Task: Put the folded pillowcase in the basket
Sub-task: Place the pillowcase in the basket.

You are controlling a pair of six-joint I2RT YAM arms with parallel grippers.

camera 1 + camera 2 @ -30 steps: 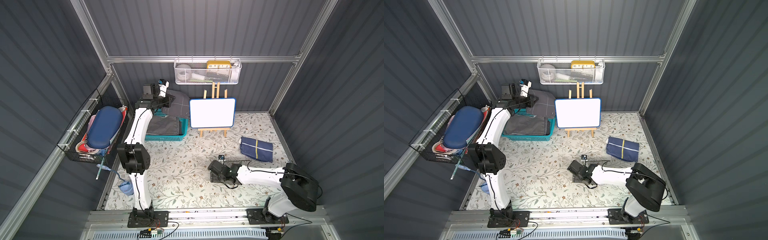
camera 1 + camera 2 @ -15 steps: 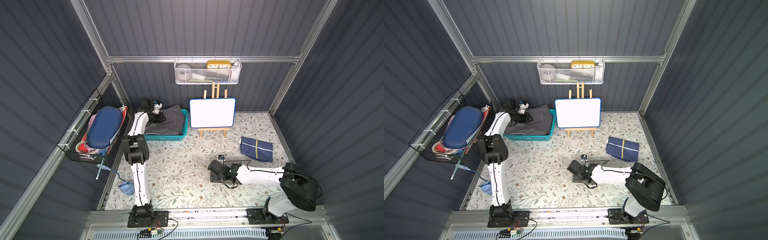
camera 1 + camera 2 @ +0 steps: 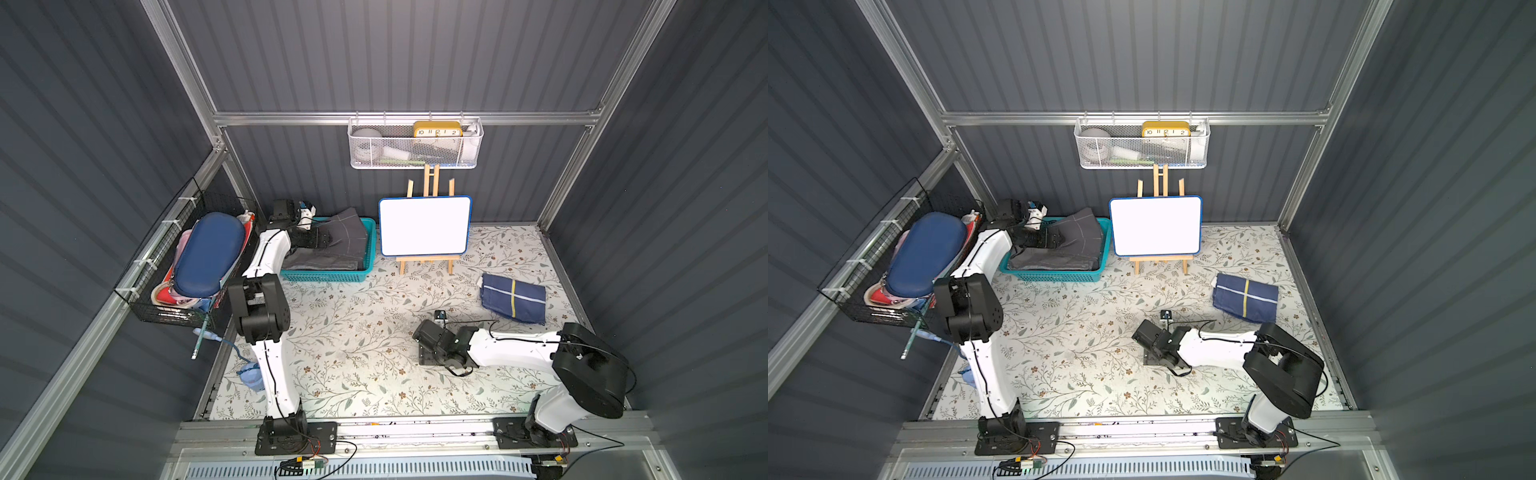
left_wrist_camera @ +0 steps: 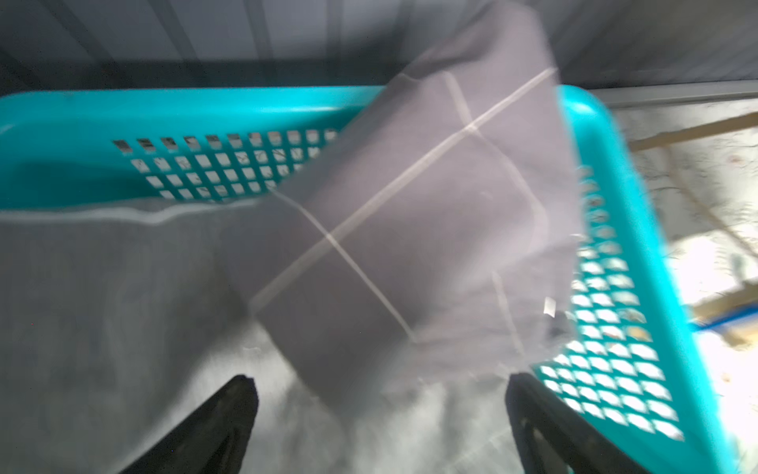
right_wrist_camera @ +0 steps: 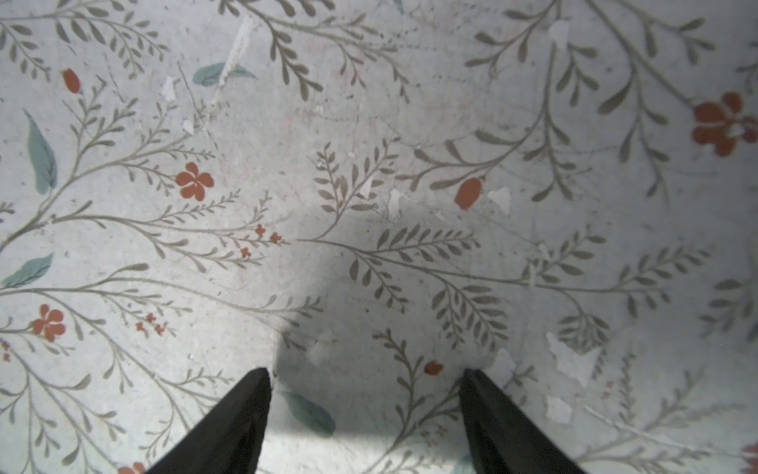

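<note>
Opening left hand, fingers now apart | folded grey pillowcase now lies in teal perforated plastic basket | right hand apart, unmoved

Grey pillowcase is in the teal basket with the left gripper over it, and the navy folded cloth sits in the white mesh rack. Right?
No: the navy folded cloth lies on the table, not in the white mesh rack, as both top views show. The grey pillowcase is in the teal basket with the left gripper over it.

Bright, even light; blurred left-wrist view
</note>
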